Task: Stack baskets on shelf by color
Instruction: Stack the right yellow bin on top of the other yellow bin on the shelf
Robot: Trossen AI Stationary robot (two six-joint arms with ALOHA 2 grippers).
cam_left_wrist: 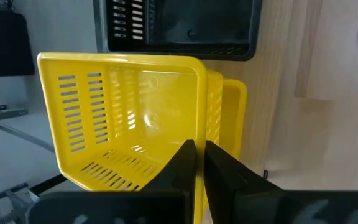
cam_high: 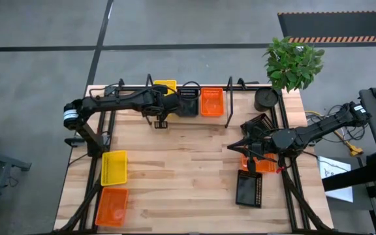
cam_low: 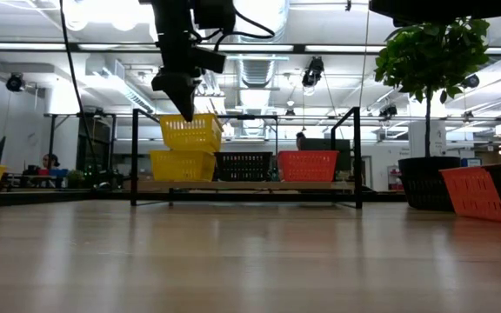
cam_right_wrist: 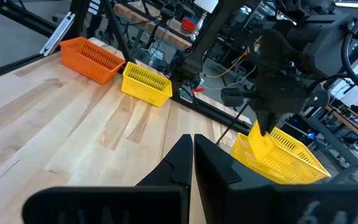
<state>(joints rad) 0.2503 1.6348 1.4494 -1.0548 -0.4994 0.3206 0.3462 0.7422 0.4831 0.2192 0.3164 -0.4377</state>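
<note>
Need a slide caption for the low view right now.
Left gripper holds a yellow basket above another yellow basket on the shelf.

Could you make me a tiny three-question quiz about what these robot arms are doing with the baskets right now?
1. True or false: the left hand grips the rim of a yellow perforated plastic basket, holding it over another yellow basket on the black-framed wooden shelf.
2. Which colour sits in the middle of the shelf: A orange, B black, C yellow?
3. Fill in: near the table's front left corner, a loose yellow basket lies beside a loose ____ one.

Key: 1 true. 2 B, the black basket, with an orange basket beyond it. 3 orange.
</note>
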